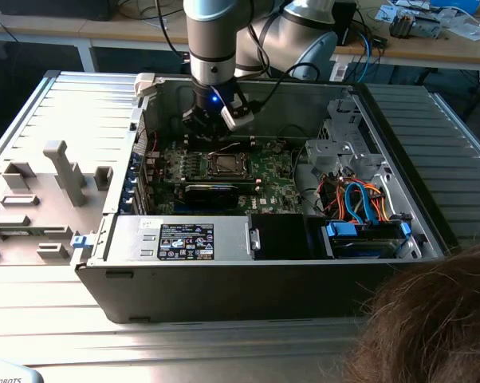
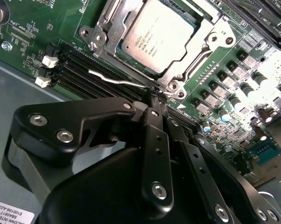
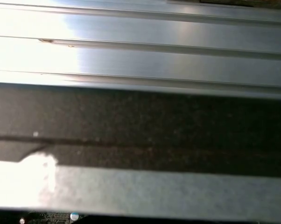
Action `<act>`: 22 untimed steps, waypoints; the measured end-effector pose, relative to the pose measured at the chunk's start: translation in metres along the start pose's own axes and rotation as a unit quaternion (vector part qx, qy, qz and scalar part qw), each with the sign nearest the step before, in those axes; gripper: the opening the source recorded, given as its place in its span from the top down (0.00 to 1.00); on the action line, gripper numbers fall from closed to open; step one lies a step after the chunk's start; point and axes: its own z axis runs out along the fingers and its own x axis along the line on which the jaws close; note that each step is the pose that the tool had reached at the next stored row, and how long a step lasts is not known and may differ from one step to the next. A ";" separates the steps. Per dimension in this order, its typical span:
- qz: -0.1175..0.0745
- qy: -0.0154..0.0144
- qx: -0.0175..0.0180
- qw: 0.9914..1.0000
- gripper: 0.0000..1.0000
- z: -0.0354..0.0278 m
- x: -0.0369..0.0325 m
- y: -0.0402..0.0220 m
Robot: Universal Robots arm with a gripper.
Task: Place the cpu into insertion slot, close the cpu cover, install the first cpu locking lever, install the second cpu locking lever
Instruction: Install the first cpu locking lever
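While the cpu [image 2: 158, 38] already sits in the insertion slot [image 2: 113, 46], upper centre of the second wrist view, the cpu cover [image 2: 196, 46] lies down flat around it, framing the chip top. In the exterior view the same socket sits at frame centre, cpu [image 1: 223, 165] on the green motherboard [image 1: 265, 171] inside the open computer case [image 1: 248, 279].

Gripper [image 2: 155, 94] is right at the socket's lower corner in the second wrist view, fingers pinched together into a narrow point. Tip is touching or just beside a thin silvery locking lever [image 2: 113, 79] that runs out from that corner over the black memory slots [image 2: 91, 70]. Can't tell if the wire is actually caught between the fingers or only nudged by them. In the exterior view the gripper [image 1: 210, 136] hangs just above the socket's upper edge, upper centre of the frame.

Risks as I judge them: lever is thin and springy, so it could slip off the closed tip and snap back, leaving the cover unlatched. Pushing off-line could miss the retaining hook, bend the wire, or scrape the memory slots and the small white clips [image 2: 46, 71] at centre left. Too much downward force here loads the socket corner. A person's head [image 1: 431, 319] sits at lower right of the exterior view, close to the case.
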 end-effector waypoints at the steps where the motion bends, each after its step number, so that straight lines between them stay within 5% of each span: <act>1: 0.000 0.000 0.000 1.000 0.89 0.0002 0.0000 0.0000; 16: 0.000 0.000 0.000 1.000 0.89 0.0035 0.0001 -0.0008; 22: 0.000 0.002 0.001 1.000 0.89 0.0039 -0.0154 -0.0025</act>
